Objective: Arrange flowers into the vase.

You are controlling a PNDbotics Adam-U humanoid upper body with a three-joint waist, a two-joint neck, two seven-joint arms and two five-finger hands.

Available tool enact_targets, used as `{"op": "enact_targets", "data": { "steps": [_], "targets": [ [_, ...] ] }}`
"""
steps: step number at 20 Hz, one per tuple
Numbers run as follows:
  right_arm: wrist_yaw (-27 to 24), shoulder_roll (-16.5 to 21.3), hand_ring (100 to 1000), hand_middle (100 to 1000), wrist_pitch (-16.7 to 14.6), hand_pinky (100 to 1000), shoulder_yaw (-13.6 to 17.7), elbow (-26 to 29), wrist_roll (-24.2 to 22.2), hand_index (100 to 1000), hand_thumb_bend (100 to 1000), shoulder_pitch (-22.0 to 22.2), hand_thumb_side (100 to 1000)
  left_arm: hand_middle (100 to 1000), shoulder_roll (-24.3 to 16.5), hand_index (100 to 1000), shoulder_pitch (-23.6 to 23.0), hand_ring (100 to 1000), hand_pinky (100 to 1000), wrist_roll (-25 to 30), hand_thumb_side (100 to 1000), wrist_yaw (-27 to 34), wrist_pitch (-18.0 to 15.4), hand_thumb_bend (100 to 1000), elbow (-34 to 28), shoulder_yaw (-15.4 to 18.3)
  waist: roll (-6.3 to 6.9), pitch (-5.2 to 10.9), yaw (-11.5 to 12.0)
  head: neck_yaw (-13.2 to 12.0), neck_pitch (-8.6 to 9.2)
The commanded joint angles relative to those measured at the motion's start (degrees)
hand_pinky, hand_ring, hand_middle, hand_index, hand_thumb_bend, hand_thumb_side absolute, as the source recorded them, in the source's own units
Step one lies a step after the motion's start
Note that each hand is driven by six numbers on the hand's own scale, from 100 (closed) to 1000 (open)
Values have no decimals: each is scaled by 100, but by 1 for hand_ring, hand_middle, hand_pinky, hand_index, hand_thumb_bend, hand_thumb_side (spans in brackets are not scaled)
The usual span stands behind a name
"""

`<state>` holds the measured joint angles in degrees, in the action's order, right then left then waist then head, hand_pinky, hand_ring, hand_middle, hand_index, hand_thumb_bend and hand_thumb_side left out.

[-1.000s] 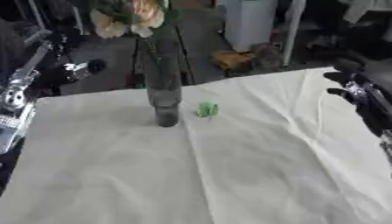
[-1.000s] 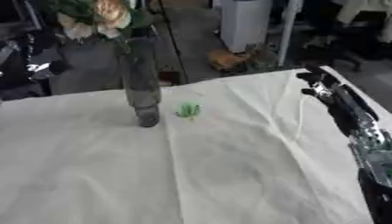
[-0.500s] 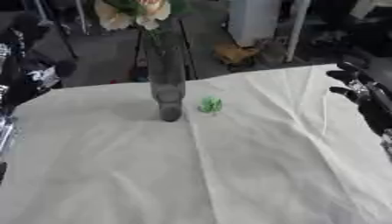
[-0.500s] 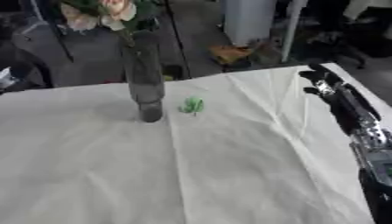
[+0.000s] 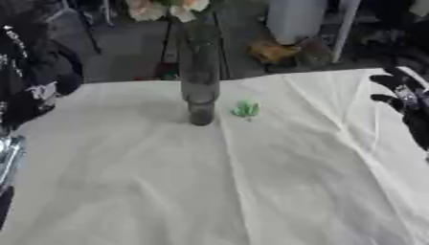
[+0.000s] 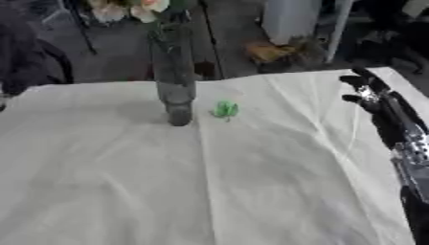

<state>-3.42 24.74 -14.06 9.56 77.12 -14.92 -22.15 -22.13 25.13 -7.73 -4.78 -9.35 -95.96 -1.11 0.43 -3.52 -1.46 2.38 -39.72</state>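
Note:
A tall dark glass vase [image 5: 199, 81] stands upright on the white cloth, at the back and left of centre. Pale peach and cream flowers [image 5: 164, 7] stick out of its top, partly cut off by the view's upper edge. A small green leafy bit [image 5: 245, 109] lies on the cloth just right of the vase's base. My right hand [image 6: 367, 91] hovers at the table's right edge with straight fingers and holds nothing. My left hand [image 5: 38, 88] is a dark blurred shape at the far left edge, well apart from the vase.
The white cloth [image 5: 251, 191] covers the whole table, creased down the middle and toward the right. A silver part of my left arm [image 5: 8, 160] shows at the left edge. Behind the table are chairs, poles and dark floor clutter.
The whole picture has shifted, so the camera has moved. My left hand has drawn back toward the left edge. Vase, green bit and right hand keep their places on the table.

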Motion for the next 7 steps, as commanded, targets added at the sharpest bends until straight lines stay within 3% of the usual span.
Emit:
{"op": "enact_targets", "data": {
  "steps": [1, 7],
  "targets": [
    [-88, 84, 996, 833, 8, 844, 53, 158, 45, 999, 100, -54, 776, 875, -2, 766, 3, 851, 964, -32, 577, 75, -100, 1000, -165, 86, -30, 57, 7, 15, 4],
    [-305, 73, 993, 834, -17, 832, 54, 204, -13, 991, 100, -34, 754, 867, 82, 760, -210, 841, 964, -153, 591, 174, -197, 1000, -152, 121, -44, 55, -4, 6, 37]
  ]
}}
